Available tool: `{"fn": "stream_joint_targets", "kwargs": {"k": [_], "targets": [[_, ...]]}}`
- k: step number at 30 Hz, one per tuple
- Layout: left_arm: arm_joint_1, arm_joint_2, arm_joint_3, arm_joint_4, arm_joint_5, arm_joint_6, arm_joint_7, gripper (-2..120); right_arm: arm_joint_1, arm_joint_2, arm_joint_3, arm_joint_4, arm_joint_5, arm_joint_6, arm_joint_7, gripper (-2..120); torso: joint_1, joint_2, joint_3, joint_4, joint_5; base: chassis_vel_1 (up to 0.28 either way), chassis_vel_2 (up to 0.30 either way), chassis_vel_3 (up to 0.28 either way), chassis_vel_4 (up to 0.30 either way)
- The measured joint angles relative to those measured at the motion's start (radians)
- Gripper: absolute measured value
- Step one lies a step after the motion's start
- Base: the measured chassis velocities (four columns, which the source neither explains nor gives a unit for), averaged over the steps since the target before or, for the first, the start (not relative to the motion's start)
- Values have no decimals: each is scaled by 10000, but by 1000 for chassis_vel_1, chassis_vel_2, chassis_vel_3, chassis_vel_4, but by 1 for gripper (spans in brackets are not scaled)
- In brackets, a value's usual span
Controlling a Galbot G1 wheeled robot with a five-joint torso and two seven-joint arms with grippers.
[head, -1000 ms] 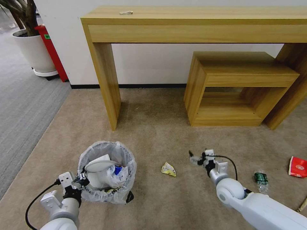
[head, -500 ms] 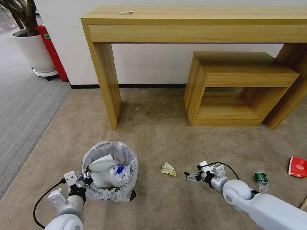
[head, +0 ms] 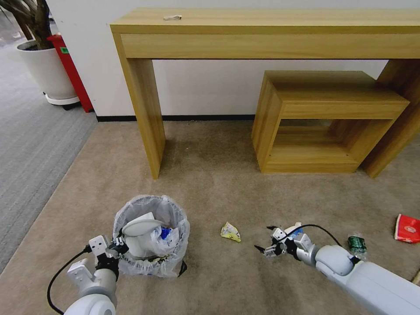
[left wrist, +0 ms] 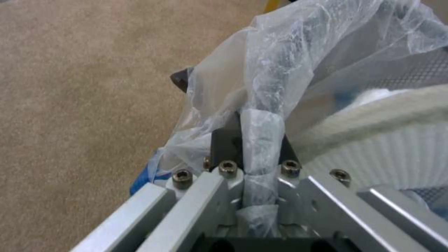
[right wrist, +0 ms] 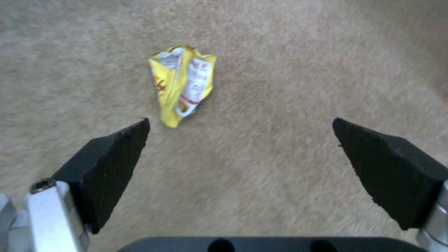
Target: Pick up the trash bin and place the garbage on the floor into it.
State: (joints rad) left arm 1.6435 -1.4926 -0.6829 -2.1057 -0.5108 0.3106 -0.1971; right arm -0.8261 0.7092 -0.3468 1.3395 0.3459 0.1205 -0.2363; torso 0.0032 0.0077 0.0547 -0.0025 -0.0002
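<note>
The trash bin [head: 151, 238], with a frilled whitish liner, stands on the floor [head: 210, 188] at the lower left. It holds a white slipper [head: 141, 227] and other litter. My left gripper [head: 117, 247] is shut on the bin's near rim. In the left wrist view the left gripper [left wrist: 256, 140] pinches the liner-covered rim [left wrist: 275, 80]. Of the garbage, a crumpled yellow packet [head: 230, 232] lies right of the bin. My right gripper [head: 264, 239] hangs open low over the carpet, just right of that packet [right wrist: 183, 84], and the right gripper [right wrist: 240, 120] has nothing between its fingers.
A green-label bottle [head: 358, 247], a red wrapper [head: 407, 228] and a wooden stick [head: 414, 280] lie at the right. Behind stand a wooden desk [head: 144, 109] and a low wooden shelf [head: 323, 118]. Grey ribbed carpet [head: 30, 144] and a plant pot [head: 46, 72] are at the left.
My right gripper has come down toward the carpet and turned to face the yellow packet, its fingers still spread wide. The bin, held by the left gripper, has shifted slightly to the right.
</note>
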Motion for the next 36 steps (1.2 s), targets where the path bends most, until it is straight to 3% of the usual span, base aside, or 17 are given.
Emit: {"fn": "stream_joint_targets", "kwargs": {"k": [5,13,36], "targets": [[1,-13,-11,45,38,-4,4,1,473,859,-368,-1359,-1088,1034,500,100,1,0,0,2,3,0,0,0,0],[43,-63,-82,133,79,-6,3,1,674,1701,-945,-2715,-1098,1403,797,99,0,0,0,-1,1,0,0,0,0],[76,-105,-151,-31,34,-1,-12,1,1300,2510,-1558,-3631,-927,1818,804,99,1,0,0,1,1,0,0,0,0]]}}
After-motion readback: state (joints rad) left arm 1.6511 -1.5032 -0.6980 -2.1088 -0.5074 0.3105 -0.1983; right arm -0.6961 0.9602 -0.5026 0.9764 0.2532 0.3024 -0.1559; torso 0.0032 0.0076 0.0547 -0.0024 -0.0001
